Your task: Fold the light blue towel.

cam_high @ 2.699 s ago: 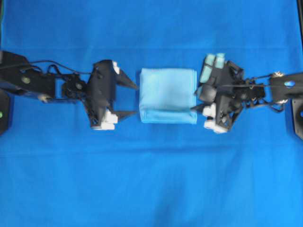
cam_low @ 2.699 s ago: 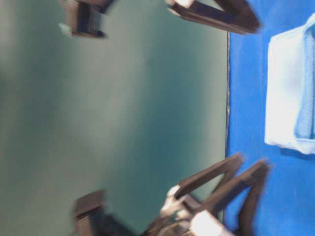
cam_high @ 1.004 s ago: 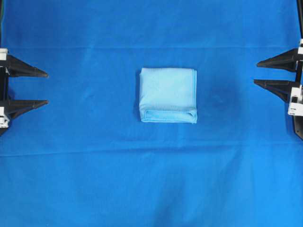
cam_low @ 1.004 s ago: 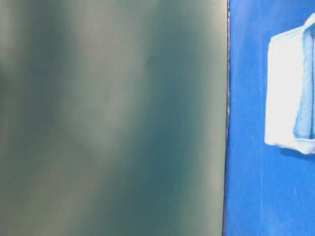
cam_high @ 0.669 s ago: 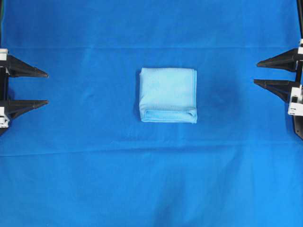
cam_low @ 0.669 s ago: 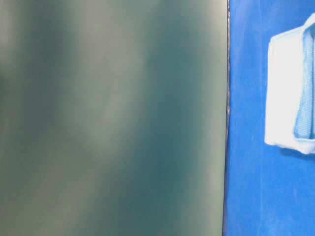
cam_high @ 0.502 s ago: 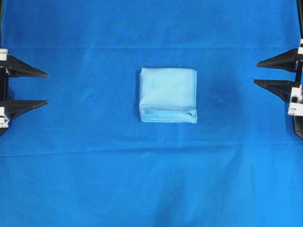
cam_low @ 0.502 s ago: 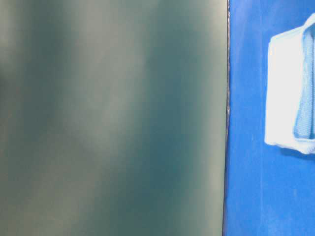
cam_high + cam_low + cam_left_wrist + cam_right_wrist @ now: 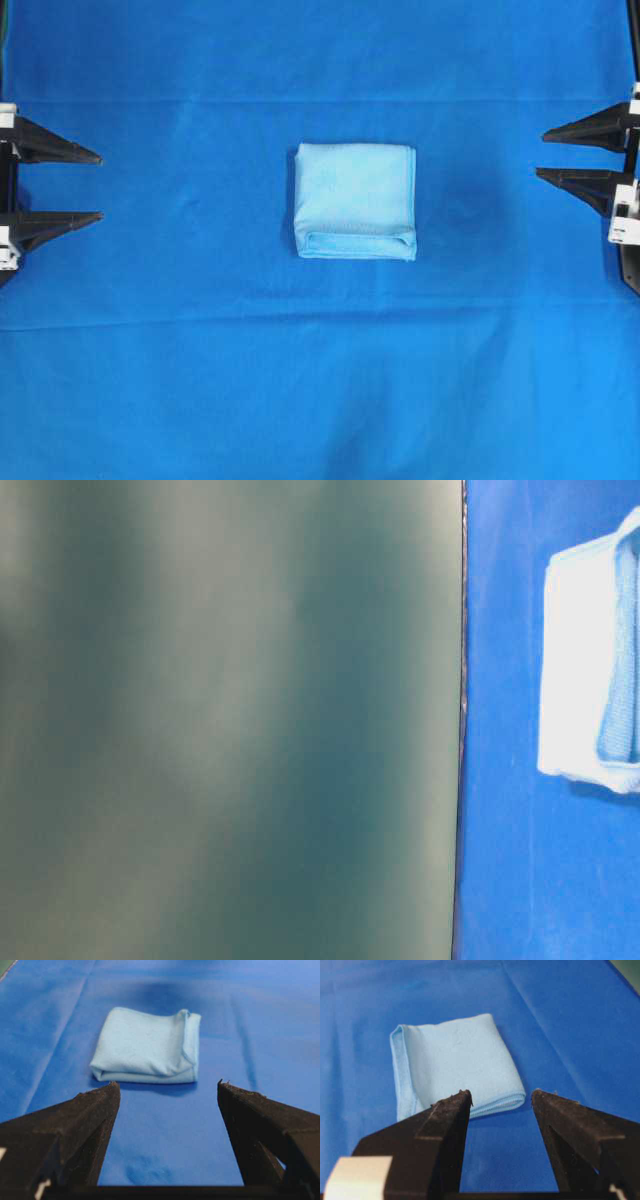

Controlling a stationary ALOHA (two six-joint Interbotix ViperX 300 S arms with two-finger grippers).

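The light blue towel [image 9: 355,201] lies folded into a small thick square at the middle of the deep blue cloth, its layered edges facing the near side. The same towel [image 9: 148,1046] shows well ahead of the left jaws, the towel [image 9: 454,1064] lies beyond the right jaws, and the towel [image 9: 592,660] appears at the right edge of the table-level view. My left gripper [image 9: 98,186] rests at the far left edge, open and empty. At the far right edge my right gripper [image 9: 543,153] stands open too, holding nothing. Both are far from the towel.
A large royal-blue cloth [image 9: 320,380] covers the whole table, with faint crease lines across it. In the table-level view a blurred dark green surface [image 9: 230,720] fills the left two thirds.
Since 2.7 s ago both grippers have drawn back from the towel's sides to the table's left and right edges. Over the last second nothing has moved.
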